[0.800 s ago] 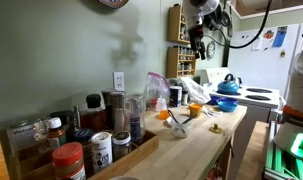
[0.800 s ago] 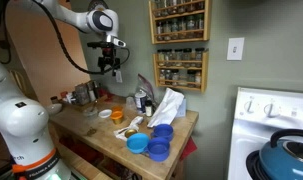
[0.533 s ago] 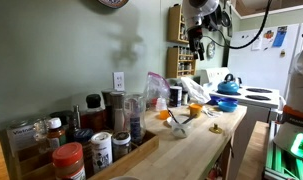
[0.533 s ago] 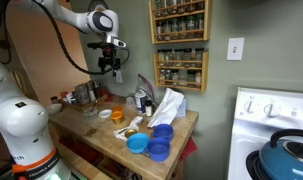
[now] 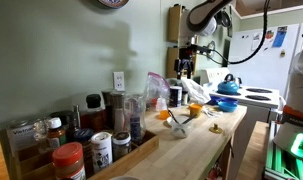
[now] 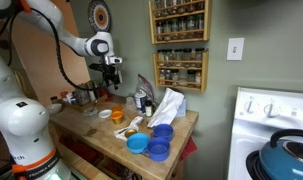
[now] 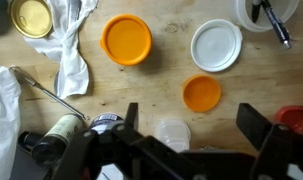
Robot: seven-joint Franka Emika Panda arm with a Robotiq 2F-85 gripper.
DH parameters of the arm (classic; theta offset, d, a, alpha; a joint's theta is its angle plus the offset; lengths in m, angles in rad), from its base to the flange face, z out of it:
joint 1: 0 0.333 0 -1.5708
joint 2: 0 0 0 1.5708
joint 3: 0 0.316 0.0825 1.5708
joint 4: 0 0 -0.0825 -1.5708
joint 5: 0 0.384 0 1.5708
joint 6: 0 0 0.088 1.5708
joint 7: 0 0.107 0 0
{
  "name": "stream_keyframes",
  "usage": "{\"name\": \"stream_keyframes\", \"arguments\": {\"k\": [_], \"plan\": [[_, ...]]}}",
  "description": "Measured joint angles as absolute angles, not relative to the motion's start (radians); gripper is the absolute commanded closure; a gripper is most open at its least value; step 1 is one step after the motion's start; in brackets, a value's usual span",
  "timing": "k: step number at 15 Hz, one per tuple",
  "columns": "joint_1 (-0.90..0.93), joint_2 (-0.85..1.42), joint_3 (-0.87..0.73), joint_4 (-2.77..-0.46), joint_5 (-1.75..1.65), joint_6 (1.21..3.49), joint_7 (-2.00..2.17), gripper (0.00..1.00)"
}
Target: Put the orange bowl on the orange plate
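my pincer (image 7: pixel 194 128) hangs open over the orange bowl (image 7: pixel 201 93); the orange plate (image 7: pixel 126 40) sits apart. both can be made out in the exterior views.

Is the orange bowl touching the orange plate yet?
Apart. The wrist view looks straight down and shows a clear strip of bare wooden counter between the orange bowl and the smaller orange plate.
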State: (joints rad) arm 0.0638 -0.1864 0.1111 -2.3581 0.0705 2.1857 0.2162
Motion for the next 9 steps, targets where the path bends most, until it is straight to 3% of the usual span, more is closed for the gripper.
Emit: {"name": "stream_keyframes", "arguments": {"k": [9], "plan": [[0.088, -0.095, 0.129, -2.419, 0.138, 2.239, 0.226, 0.00]]}}
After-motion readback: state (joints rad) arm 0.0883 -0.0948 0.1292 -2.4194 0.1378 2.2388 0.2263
